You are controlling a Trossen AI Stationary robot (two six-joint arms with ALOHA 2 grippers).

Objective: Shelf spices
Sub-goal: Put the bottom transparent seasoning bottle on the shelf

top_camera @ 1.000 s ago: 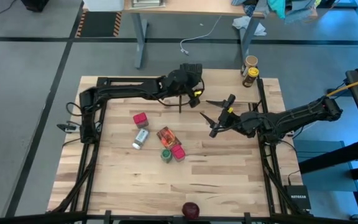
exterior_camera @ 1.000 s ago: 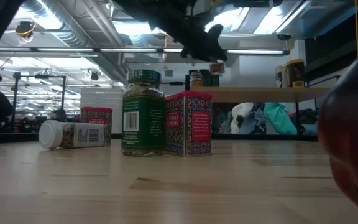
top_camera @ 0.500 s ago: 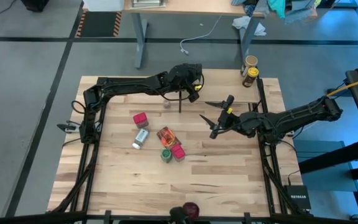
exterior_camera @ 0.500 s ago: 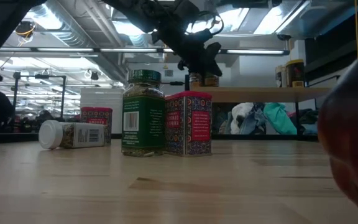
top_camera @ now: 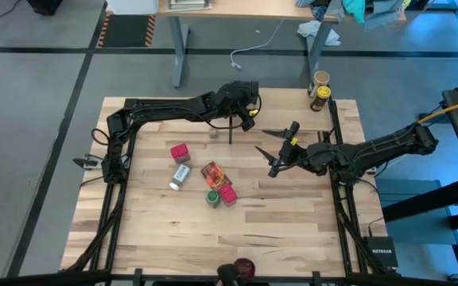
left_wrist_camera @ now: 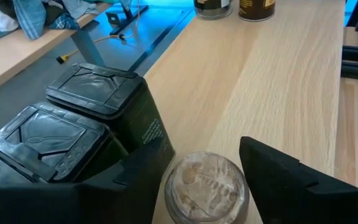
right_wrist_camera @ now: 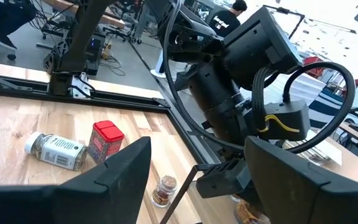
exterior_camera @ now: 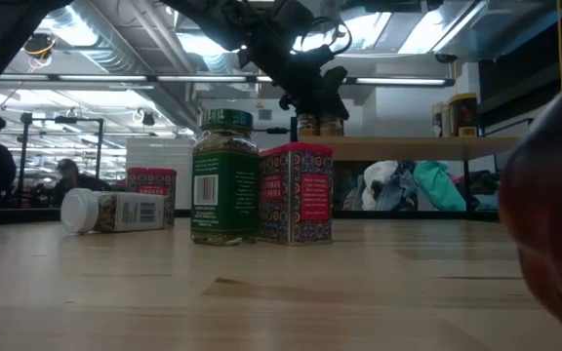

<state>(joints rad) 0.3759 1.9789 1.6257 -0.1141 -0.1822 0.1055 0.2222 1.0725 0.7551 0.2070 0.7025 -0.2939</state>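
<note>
Your left gripper (top_camera: 249, 111) is up on the shelf (left_wrist_camera: 278, 81) at the far side of the table, fingers spread on either side of a clear-lidded jar (left_wrist_camera: 207, 190) without pinching it. 2 black tins (left_wrist_camera: 98, 124) sit just left of that jar, and 2 more jars (top_camera: 320, 90) stand at the shelf's right end. Your right gripper (top_camera: 277, 147) hangs mid-table, jaws apart, nothing in them. Below on the tabletop (top_camera: 293, 214) you've still got the green-lidded jar (exterior_camera: 224, 175), 2 red boxes (exterior_camera: 296, 192), the white-capped bottle (exterior_camera: 115, 210) on its side and the orange packet (top_camera: 212, 173).
</note>
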